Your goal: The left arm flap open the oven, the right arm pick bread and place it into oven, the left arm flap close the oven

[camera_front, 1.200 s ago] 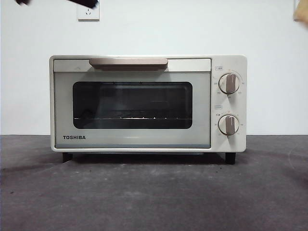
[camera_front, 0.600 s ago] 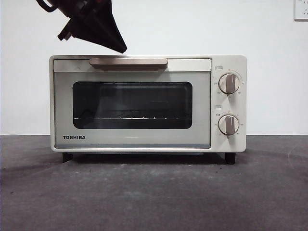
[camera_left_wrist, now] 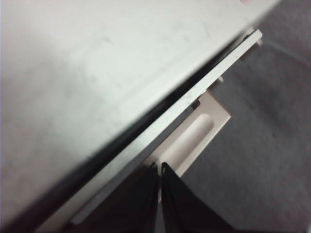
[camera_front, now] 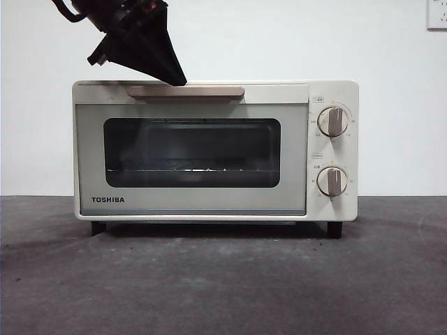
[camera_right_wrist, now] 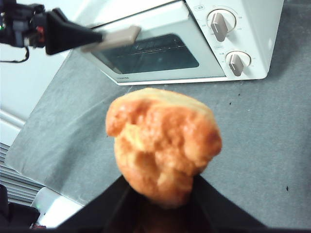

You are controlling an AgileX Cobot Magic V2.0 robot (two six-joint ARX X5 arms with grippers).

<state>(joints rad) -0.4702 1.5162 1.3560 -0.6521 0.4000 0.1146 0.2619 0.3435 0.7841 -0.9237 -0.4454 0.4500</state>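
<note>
Jaws of the left gripper (camera_front: 183, 82) pressed together, empty, tip at the left end of the handle (camera_front: 186, 91). Front: one oven (camera_front: 215, 150) on the worktop (camera_front: 223, 279), two knobs (camera_front: 333, 121), door cracked at the top. Left wrist: jaw tips (camera_left_wrist: 160, 167) against the one handle (camera_left_wrist: 194, 138). Right wrist: right gripper (camera_right_wrist: 163, 204) clamps one bread (camera_right_wrist: 163, 145), held above the worktop, in front of the oven.

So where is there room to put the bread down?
The grey table in front of the oven is bare right across. The handle is crowded: the left gripper sits there. The right gripper holds the bread.
</note>
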